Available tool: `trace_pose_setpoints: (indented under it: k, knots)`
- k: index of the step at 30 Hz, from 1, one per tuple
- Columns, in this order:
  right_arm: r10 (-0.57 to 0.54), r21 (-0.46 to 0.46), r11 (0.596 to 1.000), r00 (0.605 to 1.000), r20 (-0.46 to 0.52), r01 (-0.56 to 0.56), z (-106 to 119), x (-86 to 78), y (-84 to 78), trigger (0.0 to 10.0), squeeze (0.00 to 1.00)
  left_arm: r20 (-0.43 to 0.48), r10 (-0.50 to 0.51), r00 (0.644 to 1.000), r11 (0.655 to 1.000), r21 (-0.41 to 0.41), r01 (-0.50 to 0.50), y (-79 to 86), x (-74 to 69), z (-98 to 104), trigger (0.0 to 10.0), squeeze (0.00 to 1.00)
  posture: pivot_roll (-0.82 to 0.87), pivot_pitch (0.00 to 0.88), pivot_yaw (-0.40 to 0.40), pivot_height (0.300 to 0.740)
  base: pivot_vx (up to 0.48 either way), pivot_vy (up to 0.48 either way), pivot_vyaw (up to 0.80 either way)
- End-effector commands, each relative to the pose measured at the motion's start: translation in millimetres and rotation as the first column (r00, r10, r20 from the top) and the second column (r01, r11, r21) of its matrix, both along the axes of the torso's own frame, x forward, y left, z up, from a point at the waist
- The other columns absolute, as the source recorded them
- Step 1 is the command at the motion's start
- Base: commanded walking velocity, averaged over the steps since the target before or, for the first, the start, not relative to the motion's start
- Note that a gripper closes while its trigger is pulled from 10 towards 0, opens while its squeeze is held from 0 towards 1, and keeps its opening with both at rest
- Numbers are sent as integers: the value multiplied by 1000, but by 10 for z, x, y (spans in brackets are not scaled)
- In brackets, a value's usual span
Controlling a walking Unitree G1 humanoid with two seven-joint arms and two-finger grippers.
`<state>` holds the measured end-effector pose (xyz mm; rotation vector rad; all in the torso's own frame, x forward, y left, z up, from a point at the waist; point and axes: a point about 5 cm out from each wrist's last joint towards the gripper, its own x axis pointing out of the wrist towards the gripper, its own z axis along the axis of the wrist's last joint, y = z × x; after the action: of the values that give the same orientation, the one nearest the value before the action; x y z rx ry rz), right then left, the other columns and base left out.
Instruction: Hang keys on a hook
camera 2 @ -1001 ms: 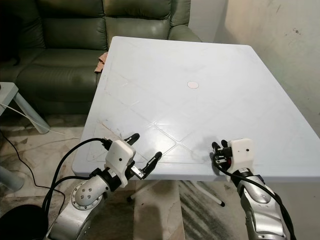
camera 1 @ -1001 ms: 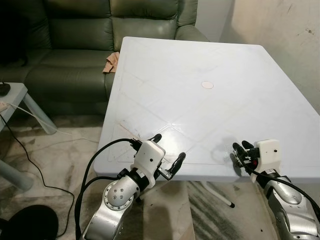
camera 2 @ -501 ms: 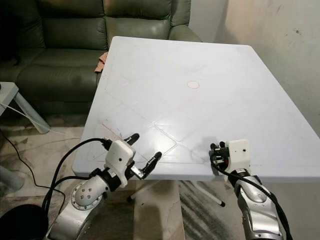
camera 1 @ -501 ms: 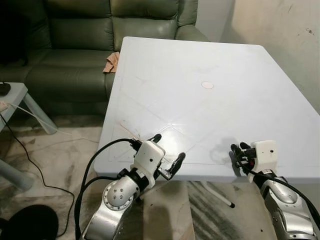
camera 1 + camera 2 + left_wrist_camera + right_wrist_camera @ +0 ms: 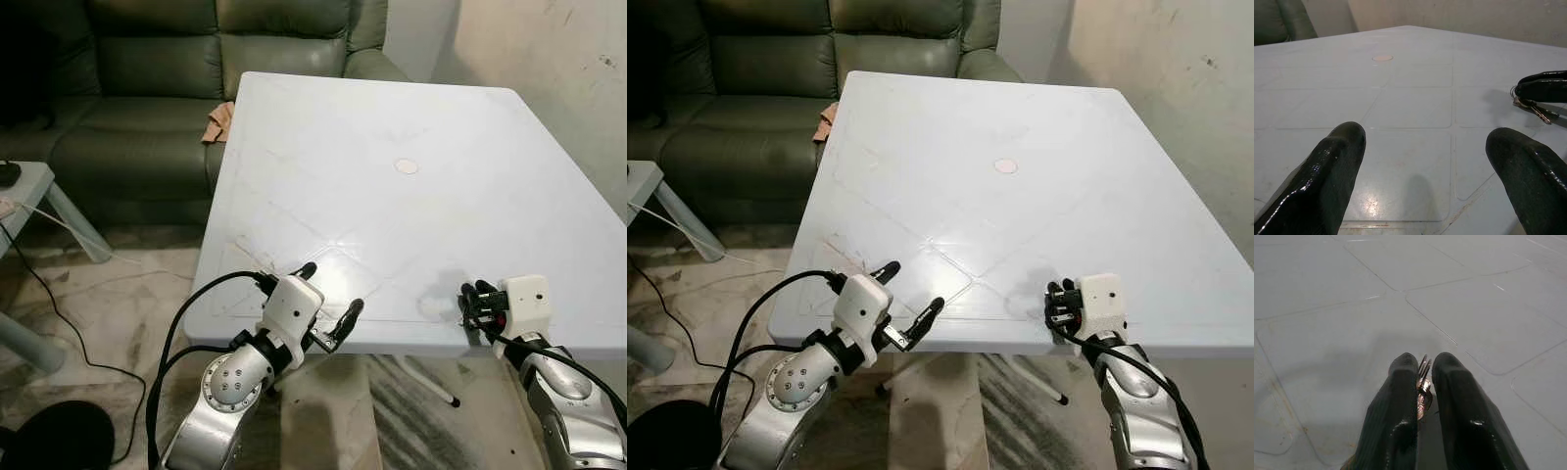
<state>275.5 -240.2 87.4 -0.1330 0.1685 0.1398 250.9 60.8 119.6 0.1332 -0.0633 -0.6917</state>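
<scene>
Right wrist view: my right pincer (image 5: 1422,377) is pinched narrow on the keys (image 5: 1422,394), a small metal bunch caught between the two fingertips and poking out just past them. Under the tips, only the pale desk (image 5: 1327,298) surface with its moulded panel lines; the keys look held just clear of it, though I cannot tell the gap for certain.

Left pincer (image 5: 1425,147) spread wide, nothing between the fingers, hovering low at the near desk edge. From it I see my other pincer's tips with the keys dangling, off to the side.

Step in hand, as I judge it: keys are gripped, carry to the hook not begun. No hook near either pincer.

Beyond the desk's far side, a dark green sofa (image 5: 147,88) with a tan cloth (image 5: 217,122) on the seat beside the desk corner. A bare wall (image 5: 549,49) stands beyond my right pincer.

Next move calls for: lift the keys well clear, find the hook, keep the ring end free for threading. Grip looks thin; a slip is possible.
</scene>
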Motion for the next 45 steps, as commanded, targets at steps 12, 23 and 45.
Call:
trace_pose_setpoints:
  k: [12, 23, 45]
  knots:
    - [7, -5, 1000, 999, -44, -7, -68, -34, -5, 10000, 0, 19, 2, 1000, 1000, -4, -2, 2, -10, 47, 10000, 0, -36, 112, -49, 740, 0, 0, 0]
    - [1, 44, 999, 1000, 3, -1, -14, -23, 11, 0, 0, 21, 1, 1000, 1000, -3, -1, 3, -7, 44, 10000, 0, -38, 108, -48, 740, 0, 0, 0]
    - [-171, 237, 968, 913, 371, 85, 704, 361, 92, 0, 0, 41, 404, 914, 906, -158, -393, 810, 663, 418, 10000, 0, -14, 52, -56, 740, 0, 0, 0]
